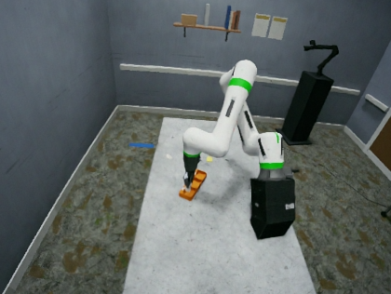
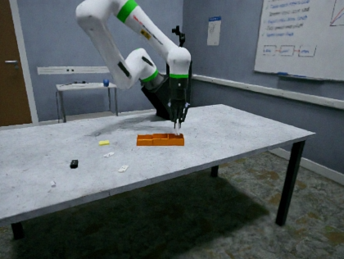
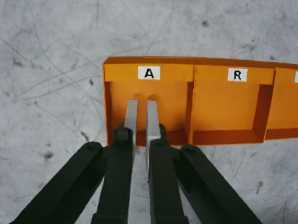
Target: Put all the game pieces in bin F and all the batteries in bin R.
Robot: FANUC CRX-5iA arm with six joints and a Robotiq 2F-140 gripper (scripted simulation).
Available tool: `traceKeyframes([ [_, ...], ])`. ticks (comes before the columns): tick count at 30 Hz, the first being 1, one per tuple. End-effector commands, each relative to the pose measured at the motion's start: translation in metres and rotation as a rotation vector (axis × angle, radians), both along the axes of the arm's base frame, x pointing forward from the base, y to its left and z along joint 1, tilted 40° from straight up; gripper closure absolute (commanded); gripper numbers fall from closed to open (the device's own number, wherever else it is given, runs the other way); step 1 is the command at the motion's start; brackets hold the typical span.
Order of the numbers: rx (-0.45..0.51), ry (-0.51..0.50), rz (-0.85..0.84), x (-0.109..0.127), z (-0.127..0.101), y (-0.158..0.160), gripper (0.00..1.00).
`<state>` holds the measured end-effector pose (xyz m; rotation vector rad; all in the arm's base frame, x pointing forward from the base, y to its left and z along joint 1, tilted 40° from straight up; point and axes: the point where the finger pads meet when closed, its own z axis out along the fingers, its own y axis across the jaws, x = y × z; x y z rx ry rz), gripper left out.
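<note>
An orange row of bins (image 1: 199, 179) (image 2: 156, 140) stands mid-table. In the wrist view the compartment marked A (image 3: 120, 73) is at its left end, the one marked R (image 3: 212, 75) is beside it, and a third compartment (image 3: 285, 76) is cut off at the right edge. My gripper (image 1: 187, 185) (image 2: 178, 129) (image 3: 141, 114) points straight down over compartment A, with its fingertips just above that floor. The fingers are shut with only a slit between them, and I see nothing held. Loose on the table are a yellow piece (image 2: 104, 143) (image 1: 209, 159), two small white pieces (image 2: 109, 154) (image 2: 123, 168) and a small black item (image 2: 74, 164).
Another tiny white item (image 2: 53, 184) lies near the table's front left. A white speck (image 1: 168, 156) lies left of the arm in the top view. The robot's black base (image 1: 273, 205) stands at the table's right side.
</note>
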<state>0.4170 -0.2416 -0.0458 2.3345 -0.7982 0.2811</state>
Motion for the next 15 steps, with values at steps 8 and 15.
traceKeyframes([
  [8,0.0,0.0,0.0,0.0,0.022,0.019,0.85],
  [15,0.0,0.0,0.0,0.0,0.054,0.045,0.85],
])
